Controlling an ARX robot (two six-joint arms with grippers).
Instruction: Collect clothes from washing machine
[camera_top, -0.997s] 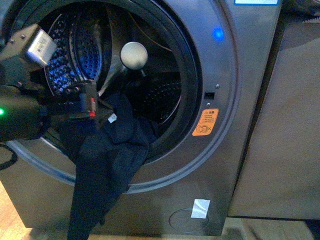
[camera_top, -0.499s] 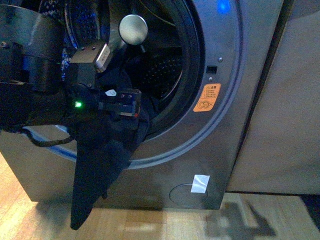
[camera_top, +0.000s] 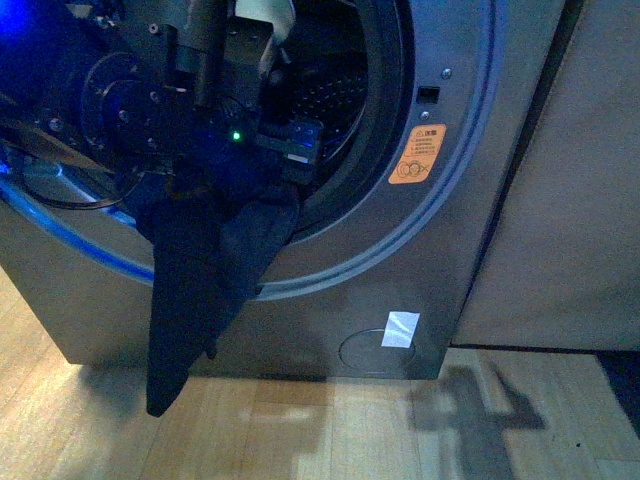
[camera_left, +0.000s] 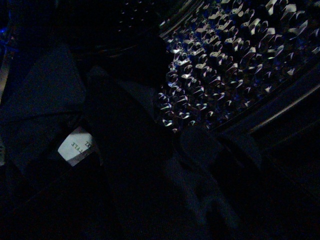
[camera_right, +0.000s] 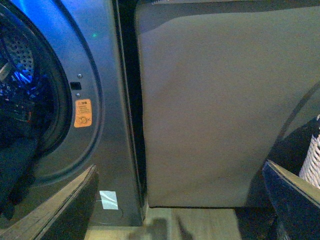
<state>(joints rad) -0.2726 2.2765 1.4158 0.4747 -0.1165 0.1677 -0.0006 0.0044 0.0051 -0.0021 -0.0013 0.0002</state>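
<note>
Here the navy garment (camera_top: 187, 300) hung straight down below the left claw (camera_top: 288, 148), long axis vertical, draped from the washing machine's (camera_top: 450, 245) drum lip. Whether that nearer claw pinched it could not be told. The right claw (camera_right: 180, 169), spread empty, sat well off to its side.
</note>
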